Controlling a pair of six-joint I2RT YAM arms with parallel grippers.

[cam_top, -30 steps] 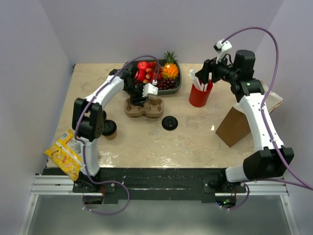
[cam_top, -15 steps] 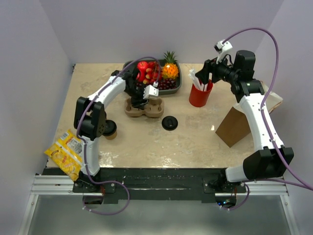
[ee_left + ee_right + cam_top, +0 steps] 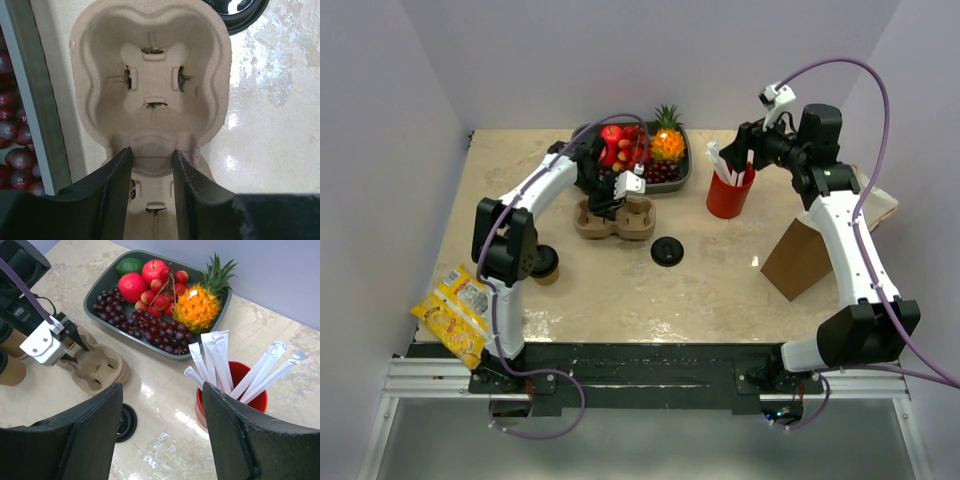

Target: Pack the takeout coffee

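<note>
The tan two-hole cardboard cup carrier lies in front of the fruit tray. My left gripper is down on it, and in the left wrist view the gripper is shut on the middle ridge of the carrier. The kraft-brown coffee cup stands at the left, partly hidden by my left arm; its side shows in the right wrist view. A black lid lies alone on the table, also in the left wrist view. My right gripper hangs open and empty above the red cup.
A red cup of white straws stands at the back right. A grey tray of fruit sits at the back. A brown paper bag stands at the right. A yellow snack packet lies at the front left edge.
My left gripper has edged slightly over the carrier's middle. The right arm has not moved.
</note>
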